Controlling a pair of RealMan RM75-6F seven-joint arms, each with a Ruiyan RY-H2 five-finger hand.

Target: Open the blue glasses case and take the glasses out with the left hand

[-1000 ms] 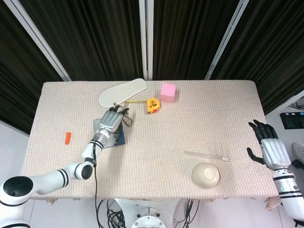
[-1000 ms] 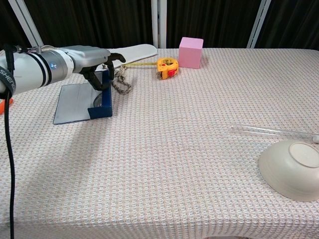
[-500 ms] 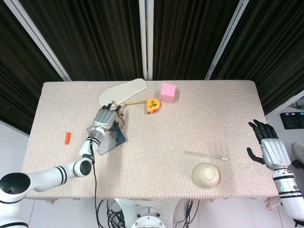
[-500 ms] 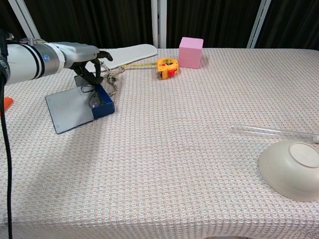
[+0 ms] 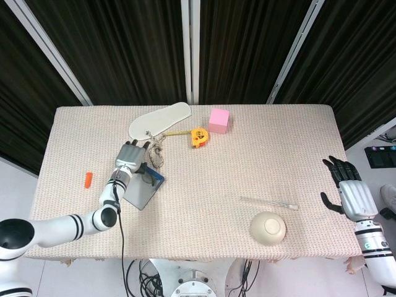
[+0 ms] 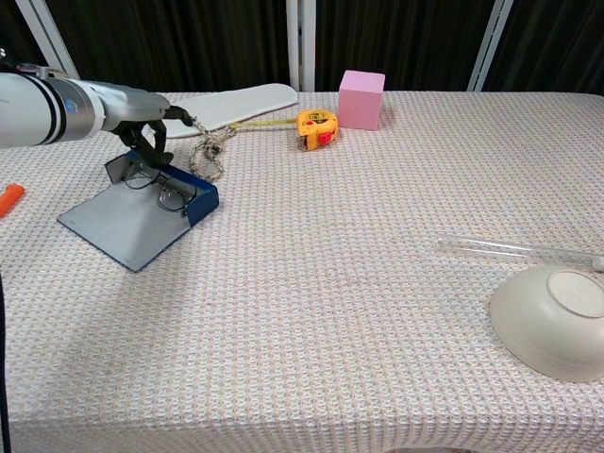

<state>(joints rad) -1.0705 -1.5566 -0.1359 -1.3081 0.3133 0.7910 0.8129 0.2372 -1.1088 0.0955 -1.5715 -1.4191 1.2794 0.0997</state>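
The blue glasses case (image 6: 142, 212) lies open on the left part of the bench (image 6: 377, 283), its grey lid flat on the cloth toward the front and its blue tray (image 6: 193, 193) at the back edge. The glasses (image 6: 156, 187) sit in the opening of the case, thin dark frame, lenses resting against the inside of the lid and the tray.

The left hand (image 6: 142, 118) hangs directly over the far end of the case, fingers curled downward; dark fingertips (image 6: 156, 151) reach down to the case's blue back wall, but whether they actually pinch it cannot be told from either view. In the head view the same left hand (image 5: 128, 159) covers the upper corner of the case (image 5: 143, 190).

The right hand (image 5: 348, 189) is off the right edge of the bench, well apart from everything, fingers spread and holding nothing.

Just behind the case lies a braided cord (image 6: 209, 151). Farther back are a white shoe insole (image 6: 241, 102), a yellow tape measure (image 6: 315, 127) with its blade drawn out leftward, and a pink cube (image 6: 360, 98). An orange piece (image 6: 8, 198) lies near the left edge. At the front right, an upturned cream bowl (image 6: 552, 321) rests beside a clear tube (image 6: 514, 248).
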